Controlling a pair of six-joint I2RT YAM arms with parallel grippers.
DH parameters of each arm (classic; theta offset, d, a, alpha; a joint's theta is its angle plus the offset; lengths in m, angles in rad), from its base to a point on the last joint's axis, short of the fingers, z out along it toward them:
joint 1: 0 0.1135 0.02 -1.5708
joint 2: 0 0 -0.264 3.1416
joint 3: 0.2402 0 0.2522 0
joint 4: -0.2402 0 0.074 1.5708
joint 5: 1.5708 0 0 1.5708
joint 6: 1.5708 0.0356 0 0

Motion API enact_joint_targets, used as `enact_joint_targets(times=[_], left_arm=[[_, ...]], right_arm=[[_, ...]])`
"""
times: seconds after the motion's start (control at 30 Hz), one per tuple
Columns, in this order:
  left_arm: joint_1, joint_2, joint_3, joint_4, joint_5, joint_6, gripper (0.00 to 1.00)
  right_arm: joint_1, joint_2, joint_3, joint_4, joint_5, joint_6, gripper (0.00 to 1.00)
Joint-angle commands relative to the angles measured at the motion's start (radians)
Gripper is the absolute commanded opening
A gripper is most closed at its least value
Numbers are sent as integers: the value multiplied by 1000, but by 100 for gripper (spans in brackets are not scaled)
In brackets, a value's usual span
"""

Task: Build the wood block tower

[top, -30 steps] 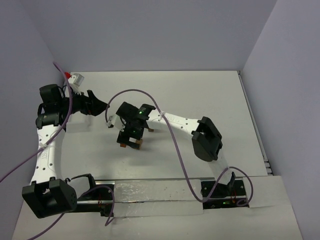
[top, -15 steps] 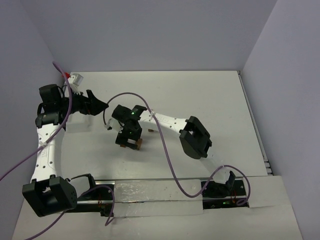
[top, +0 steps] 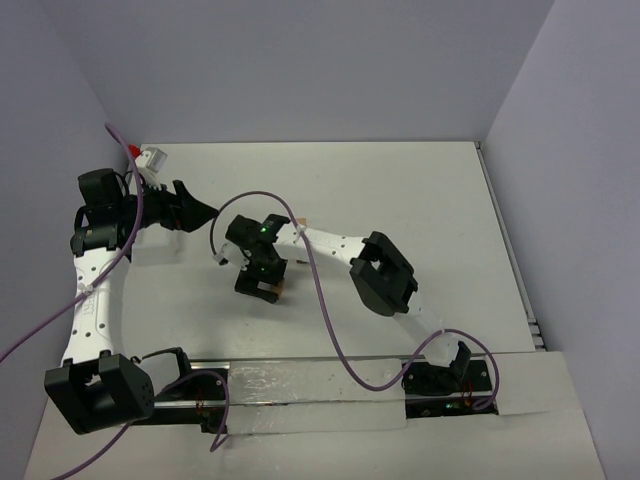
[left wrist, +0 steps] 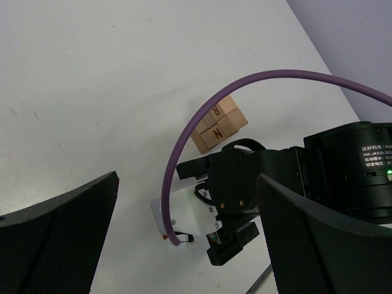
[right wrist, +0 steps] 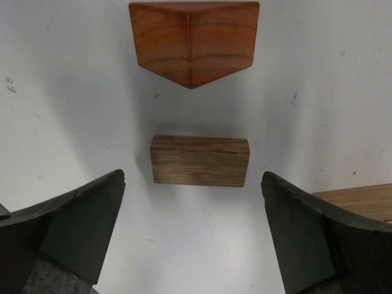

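In the right wrist view a dark brown cuboid wood block point(right wrist: 199, 160) lies flat on the white table, just ahead of my open right gripper point(right wrist: 196, 236) and centred between its fingers. Beyond it sits a reddish-brown block point(right wrist: 193, 40), and the corner of another block point(right wrist: 361, 199) shows at the right edge. From above, the right gripper point(top: 258, 290) points down beside a brown block point(top: 281, 287). My left gripper point(top: 196, 212) is open and empty at the left. Its view shows a cluster of tan lettered blocks point(left wrist: 218, 124) past the right wrist point(left wrist: 245, 184). The tower is out of view.
Purple cables point(top: 330, 300) loop over the table from both arms; one arcs through the left wrist view point(left wrist: 184, 153). Grey walls close in the table on three sides. A metal rail point(top: 300, 382) runs along the near edge between the arm bases.
The right arm has lowered its gripper toward the blocks. The left arm has barely moved. Both grippers stay open.
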Motion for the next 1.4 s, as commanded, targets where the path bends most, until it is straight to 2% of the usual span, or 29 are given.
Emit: enact_joint_targets(times=[0.0,0.4,0.67,0.87,0.93,1.0,1.17,1.37], left_arm=[[7,-16,9,-1,25,2,99],[11,-5,6,8,28,-5,99],[15,-4,3,10,26,-7,99],[19,-10,6,3,24,-4,99],[23,-14,7,4,25,-4,99],[35,-12,6,7,42,-14,99],[129,41,17,8,188,-41,99],[143,43,33,-8,192,-31,99]], right_arm=[[-11,4,-18,21,-13,-11,98],[-13,-6,-64,64,-17,-18,90],[-13,-25,-72,96,3,-12,76],[-11,-51,-70,97,3,-11,58],[-11,-78,-69,73,-27,-19,52],[-11,-111,-73,59,-39,-30,51],[-10,-277,-173,32,-136,-87,46],[-15,-460,-259,-41,-223,-215,45]])
